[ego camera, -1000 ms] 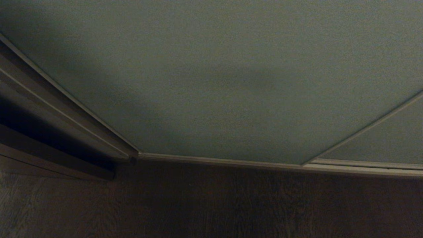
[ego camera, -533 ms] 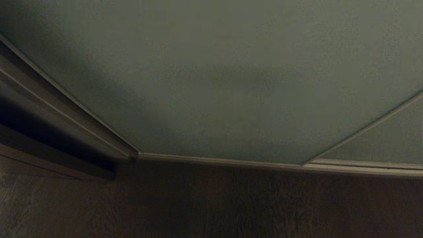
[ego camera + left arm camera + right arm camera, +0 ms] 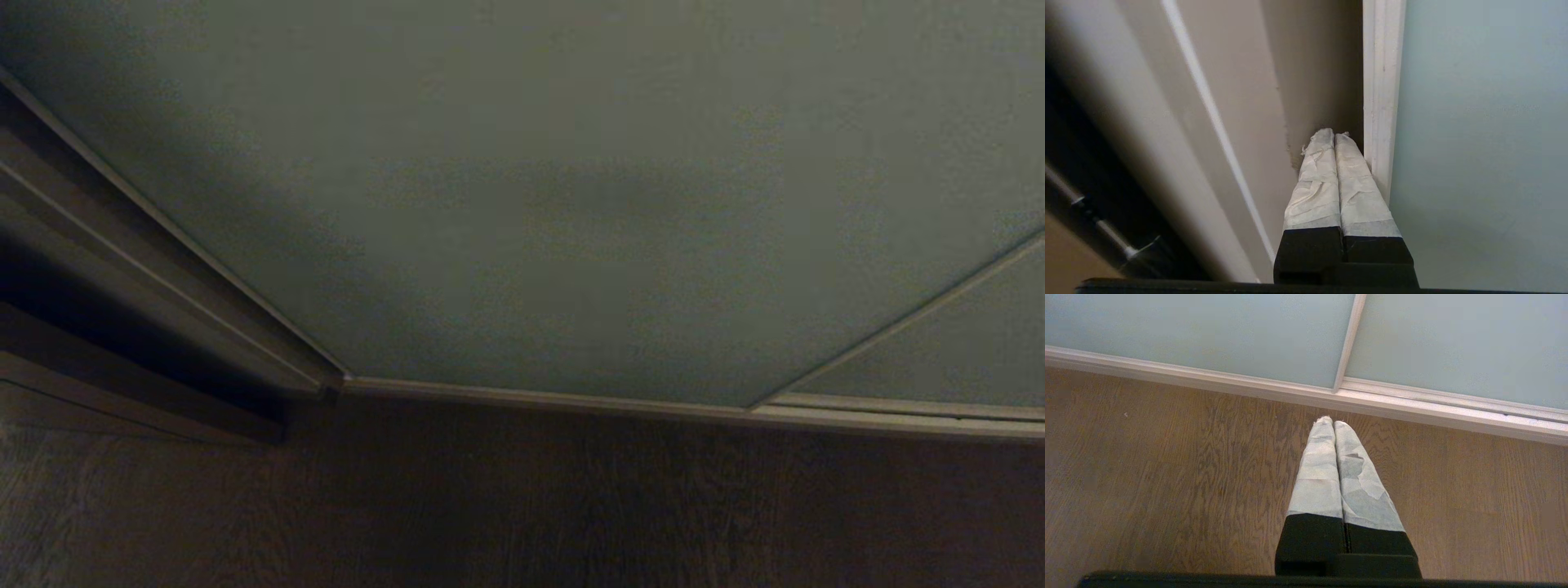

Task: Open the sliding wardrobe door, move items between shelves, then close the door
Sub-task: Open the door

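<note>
The sliding wardrobe door (image 3: 571, 229) is a wide grey-green panel filling the head view, just starting to open, with a pale metal frame (image 3: 539, 398) along its foot. In the left wrist view the same door (image 3: 1478, 143) lies beside my left gripper (image 3: 1334, 134). That gripper is shut and empty, its taped fingertips in the dark slot between the door's pale edge frame (image 3: 1382, 90) and the beige side panel (image 3: 1237, 106). My right gripper (image 3: 1332, 422) hangs shut and empty over the wooden floor (image 3: 1167, 465), short of the door's floor track (image 3: 1412, 402). The items and shelves are hidden.
A second door panel (image 3: 963, 343) overlaps at the right. Beige side trim (image 3: 122, 269) runs along the left of the door. Wooden floor (image 3: 522, 506) spreads in front of the wardrobe.
The head view shows the door slid slightly to the right, and no visible change in the floor. Neither arm appears in it.
</note>
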